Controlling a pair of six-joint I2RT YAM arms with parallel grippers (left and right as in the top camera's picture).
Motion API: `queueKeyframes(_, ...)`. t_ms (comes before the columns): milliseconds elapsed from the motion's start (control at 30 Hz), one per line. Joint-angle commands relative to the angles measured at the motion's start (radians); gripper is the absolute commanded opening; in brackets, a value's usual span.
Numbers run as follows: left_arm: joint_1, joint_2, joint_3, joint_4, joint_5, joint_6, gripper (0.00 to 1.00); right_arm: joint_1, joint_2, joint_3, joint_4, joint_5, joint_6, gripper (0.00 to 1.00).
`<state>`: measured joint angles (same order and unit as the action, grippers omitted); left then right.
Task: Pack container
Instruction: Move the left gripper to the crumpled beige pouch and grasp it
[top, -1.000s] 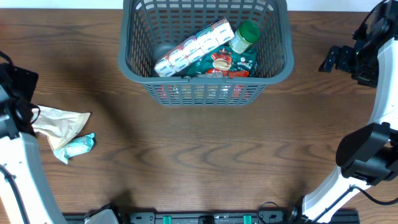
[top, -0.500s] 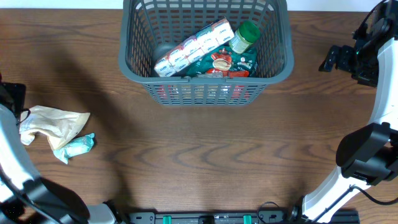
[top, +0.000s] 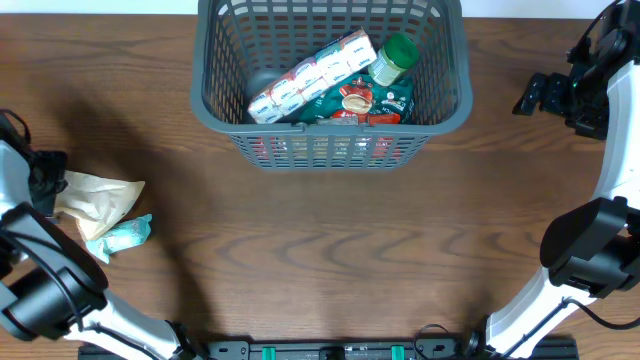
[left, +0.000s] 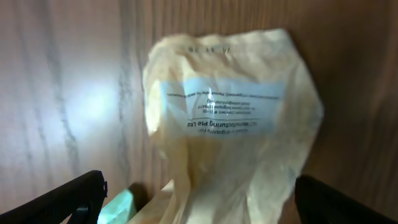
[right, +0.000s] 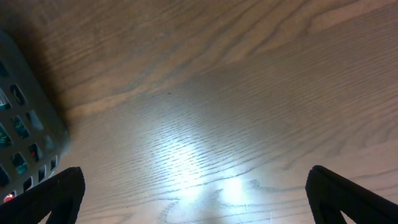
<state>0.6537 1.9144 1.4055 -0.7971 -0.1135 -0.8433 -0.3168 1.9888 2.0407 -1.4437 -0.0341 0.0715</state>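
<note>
Spread wide, the left pincer (left: 199, 186) is held at the left edge of the counter (top: 330, 260), at the left end of a crumpled cream bag (top: 98, 196). From the left wrist, only its two dark fingertips (left: 68, 199) are seen at the bottom corners, with the bag filling the space between and beyond them. Whether the bag is touched cannot be told. A pale blue label (left: 221, 109) with small print is borne on the bag. A teal packet (top: 127, 234) is laid just beside the bag's near edge, and a sliver of it is seen by the left fingertip.

Bare wood is left between these and the basket (top: 330, 128), which is set at the far middle of the counter, its far wall cut off by the top edge of the overhead view. Inside it, a white multipack (top: 310, 75) is laid slantwise and a green-capped bottle (top: 397, 55) is placed to its right. A dark green pouch (top: 375, 102) with red print is lodged by the front wall, partly covered by the multipack.

Well to the right, the right pincer (top: 528, 97) is held above bare counter with its jaws spread and nothing between them. From the right wrist, the basket's corner is caught at the left edge.
</note>
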Motion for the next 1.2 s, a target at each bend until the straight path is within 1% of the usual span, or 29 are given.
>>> queueKeyframes(0,0.004,0.048,0.000,0.007,0.028,-0.043,0.99,-0.002,-0.002,0.002,0.000,-0.008,-0.010,0.99)
queueKeyframes(233,0.004,0.139,0.000,0.045,0.088,-0.057,0.99,-0.002,-0.002,0.002,0.000,-0.008,-0.009,0.99)
queueKeyframes(367,0.004,0.158,0.000,0.051,0.089,-0.057,0.82,-0.002,-0.002,0.002,0.000,-0.008,-0.009,0.99)
queueKeyframes(467,0.005,0.158,0.000,0.051,0.088,-0.057,0.76,-0.002,-0.002,0.002,0.000,-0.008,-0.009,0.99)
queueKeyframes(500,0.004,0.158,0.000,0.051,0.088,-0.057,0.76,-0.002,-0.002,0.002,0.000,-0.008,-0.009,0.99)
queueKeyframes(533,0.004,0.158,0.000,0.051,0.088,-0.057,0.70,-0.002,-0.002,0.002,0.000,-0.008,-0.009,0.99)
queueKeyframes(667,0.004,0.158,0.000,0.043,0.088,-0.056,0.33,-0.002,-0.002,0.002,0.000,-0.008,-0.009,0.99)
queueKeyframes(767,0.004,0.158,0.000,0.035,0.088,-0.056,0.12,-0.002,-0.002,0.002,0.000,-0.008,-0.010,0.99)
queueKeyframes(833,0.004,0.156,0.000,0.035,0.088,-0.056,0.06,-0.002,-0.002,0.002,0.000,-0.007,-0.010,0.99)
queueKeyframes(1000,0.004,0.108,0.000,0.014,0.124,-0.030,0.06,-0.002,-0.002,0.002,0.000,-0.007,-0.033,0.99)
queueKeyframes(1167,0.002,-0.026,0.000,0.010,0.207,0.106,0.06,-0.002,-0.002,0.002,0.000,-0.007,-0.055,0.99)
